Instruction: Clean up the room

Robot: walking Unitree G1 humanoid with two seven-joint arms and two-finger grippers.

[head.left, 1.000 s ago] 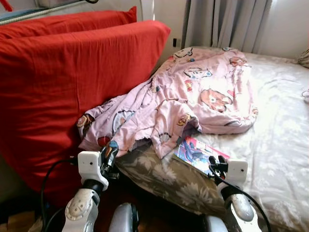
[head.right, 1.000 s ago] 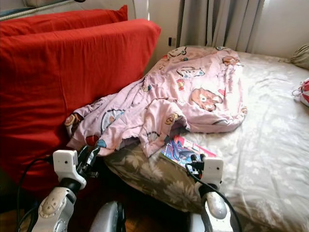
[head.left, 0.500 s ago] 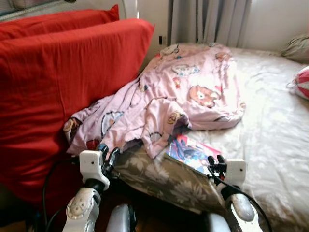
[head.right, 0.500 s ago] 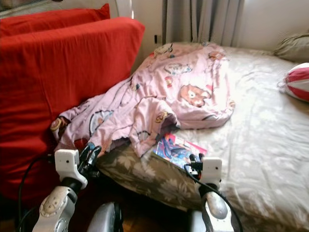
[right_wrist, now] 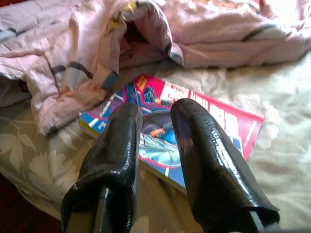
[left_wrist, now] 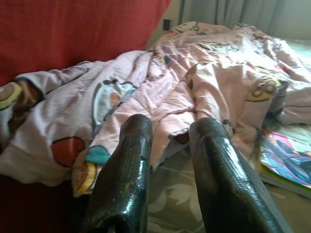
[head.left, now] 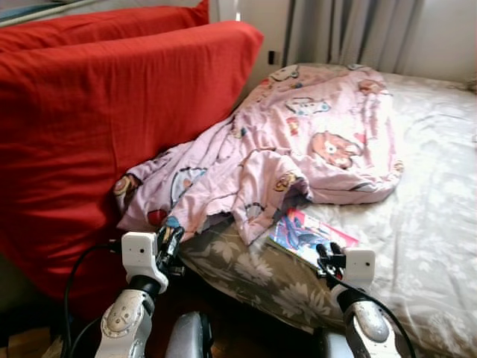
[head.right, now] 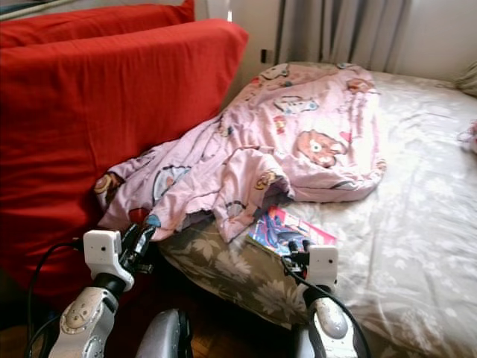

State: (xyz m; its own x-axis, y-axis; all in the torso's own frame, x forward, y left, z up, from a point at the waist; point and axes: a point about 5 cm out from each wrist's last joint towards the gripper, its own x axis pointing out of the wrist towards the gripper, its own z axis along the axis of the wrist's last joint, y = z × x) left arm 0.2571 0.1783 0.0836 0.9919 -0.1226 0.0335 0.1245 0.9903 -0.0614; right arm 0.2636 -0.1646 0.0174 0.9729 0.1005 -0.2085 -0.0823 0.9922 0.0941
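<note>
The right gripper [right_wrist: 155,116] (fingers a little apart, holding nothing) hung just over the book [right_wrist: 194,121] on the bed [head.left: 432,224], whose corners lay clear of the pink blanket [head.left: 313,142].

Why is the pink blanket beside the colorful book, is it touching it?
Touching. In the right wrist view, an edge of the pink blanket lies right against the side of the book.
</note>
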